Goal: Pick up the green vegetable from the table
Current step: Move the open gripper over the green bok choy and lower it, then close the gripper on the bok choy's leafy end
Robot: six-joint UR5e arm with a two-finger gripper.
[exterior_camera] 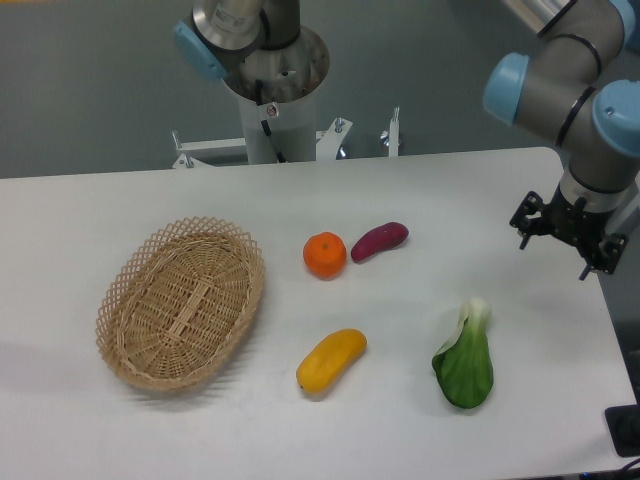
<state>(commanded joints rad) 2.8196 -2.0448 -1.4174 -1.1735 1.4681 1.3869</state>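
The green vegetable (pixel 466 361) lies on the white table (pixel 80 210) near the front right. Its dark leaf points toward the front and its pale stem end points back. My gripper (pixel 556 254) hangs over the table's right edge, up and to the right of the vegetable and well apart from it. Its two dark fingers stand spread, with nothing between them.
A woven wicker basket (pixel 181 301) sits at the left. An orange fruit (pixel 325 254) and a purple sweet-potato shape (pixel 379 240) lie mid-table, with a yellow fruit (pixel 331 360) in front of them. The arm's base column (pixel 270 90) stands behind the table.
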